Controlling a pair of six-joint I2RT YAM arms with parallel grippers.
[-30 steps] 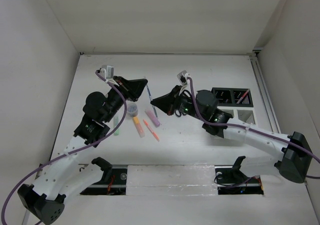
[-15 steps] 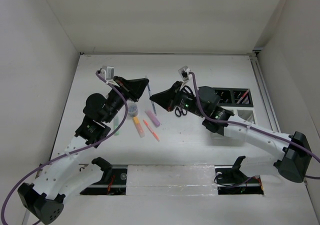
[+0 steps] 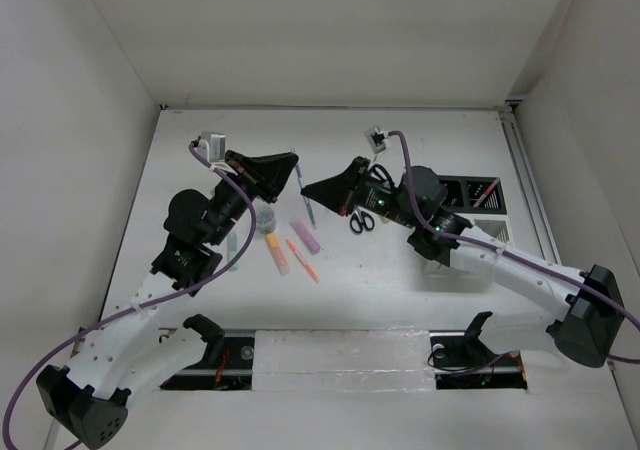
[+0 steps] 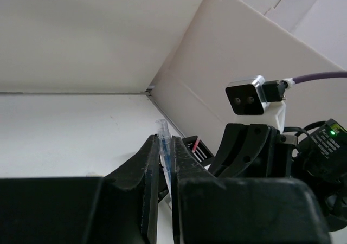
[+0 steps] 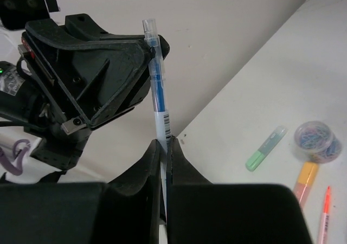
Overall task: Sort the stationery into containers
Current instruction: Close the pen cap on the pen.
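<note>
White walls box in a white table (image 3: 430, 140), and above its middle both arms meet on 1 thing: the blue pen (image 5: 158, 92). It is a thin clear barrel with blue ink inside, a clear end piece and a barcode label lower down. The left gripper (image 3: 293, 163) is clamped on 1 end and the right gripper (image 3: 307, 192) on the middle, so the pen hangs off the table, pinched by 2 grippers at once.

The top view shows the black-handled scissors (image 3: 361, 220) lying by the right arm's wrist, a purple marker (image 3: 305, 235), and the organizer (image 3: 470, 210) at the right with a red pen (image 3: 485, 192) in a black compartment. The right wrist view shows the barcode and the coloured clips inside the round tub (image 5: 317, 141), with a green marker (image 5: 265, 148), an orange marker (image 5: 304, 180) and an orange-red pen (image 5: 324, 211) lying near it. The left wrist view shows the pen's clear end above its own fingers (image 4: 146, 173).
</note>
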